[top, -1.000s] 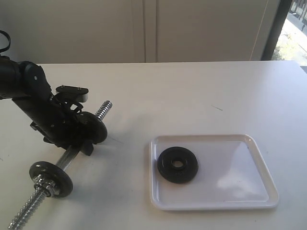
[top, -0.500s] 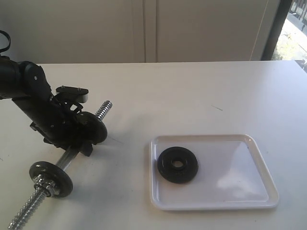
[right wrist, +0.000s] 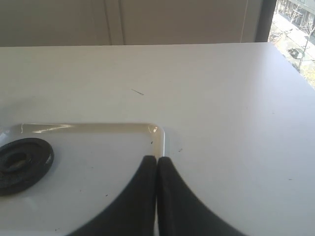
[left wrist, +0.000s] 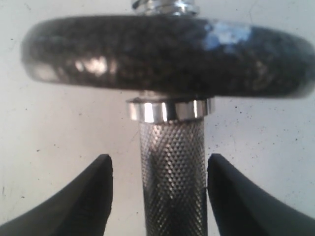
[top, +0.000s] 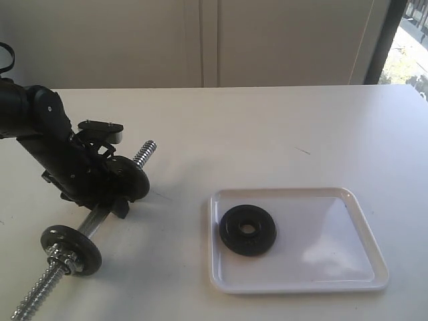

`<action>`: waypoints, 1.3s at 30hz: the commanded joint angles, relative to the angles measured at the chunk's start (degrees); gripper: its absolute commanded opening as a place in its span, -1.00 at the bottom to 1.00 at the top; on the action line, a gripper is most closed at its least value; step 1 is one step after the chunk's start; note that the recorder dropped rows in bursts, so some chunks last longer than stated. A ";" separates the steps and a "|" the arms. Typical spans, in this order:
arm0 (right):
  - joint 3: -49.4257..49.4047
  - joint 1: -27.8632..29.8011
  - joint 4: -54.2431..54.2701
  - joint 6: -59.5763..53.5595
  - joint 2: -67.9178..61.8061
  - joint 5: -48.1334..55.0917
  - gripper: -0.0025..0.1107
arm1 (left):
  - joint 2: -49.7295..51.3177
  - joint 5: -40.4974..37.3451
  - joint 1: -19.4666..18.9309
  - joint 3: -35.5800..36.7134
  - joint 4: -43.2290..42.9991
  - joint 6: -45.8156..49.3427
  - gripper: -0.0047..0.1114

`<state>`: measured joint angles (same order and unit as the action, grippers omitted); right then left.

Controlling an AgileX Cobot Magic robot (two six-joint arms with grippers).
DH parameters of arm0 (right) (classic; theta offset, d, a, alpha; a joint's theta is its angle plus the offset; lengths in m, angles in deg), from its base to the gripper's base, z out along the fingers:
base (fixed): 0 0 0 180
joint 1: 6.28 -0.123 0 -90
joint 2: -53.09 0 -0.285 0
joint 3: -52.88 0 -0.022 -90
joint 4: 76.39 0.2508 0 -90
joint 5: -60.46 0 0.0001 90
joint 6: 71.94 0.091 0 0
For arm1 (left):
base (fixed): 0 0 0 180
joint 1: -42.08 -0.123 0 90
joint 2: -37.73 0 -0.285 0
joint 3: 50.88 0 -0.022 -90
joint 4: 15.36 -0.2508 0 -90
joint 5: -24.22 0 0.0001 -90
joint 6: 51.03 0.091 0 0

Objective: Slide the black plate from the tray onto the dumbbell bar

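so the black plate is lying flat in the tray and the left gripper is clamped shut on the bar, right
Not quite. The black plate does lie flat in the tray, but the left gripper is not clamped on the bar. The left wrist view shows its fingers open either side of the knurled bar, with a gap on each side.

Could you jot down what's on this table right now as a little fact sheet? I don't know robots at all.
Surface: white table
Tray: shallow glossy white rectangular tray, flat on the table
Plate to move: flat round black iron disc, lying in the tray's left part
Bar: chrome dumbbell bar with knurled grip, on the table; two black discs already on it
Left gripper: open, fingers either side of the grip, not touching
Right gripper: shut, empty, held back from the tray
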<state>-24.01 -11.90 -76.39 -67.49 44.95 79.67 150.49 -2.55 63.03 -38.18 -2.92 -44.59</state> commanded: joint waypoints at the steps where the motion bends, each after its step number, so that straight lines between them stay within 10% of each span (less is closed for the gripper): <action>1: -0.33 0.47 0.00 0.33 0.35 -0.82 -0.96 | -0.18 -1.18 0.34 -0.25 0.36 -0.06 0.11; 14: -0.33 0.47 0.00 0.33 0.35 -0.82 -0.96 | 1.33 -0.66 0.34 -0.25 0.36 -0.06 0.09; 28: -0.33 0.47 0.00 0.33 0.35 -0.82 -0.96 | -0.02 -1.49 0.34 -0.25 0.74 -0.05 -0.92; 39: -0.33 0.47 0.00 0.33 0.35 -0.82 -0.96 | -6.23 -4.67 0.34 -0.25 0.74 2.99 -0.92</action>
<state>-24.01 -11.90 -76.39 -67.40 44.95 79.67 148.72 -6.02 63.40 -37.52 -3.78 -43.11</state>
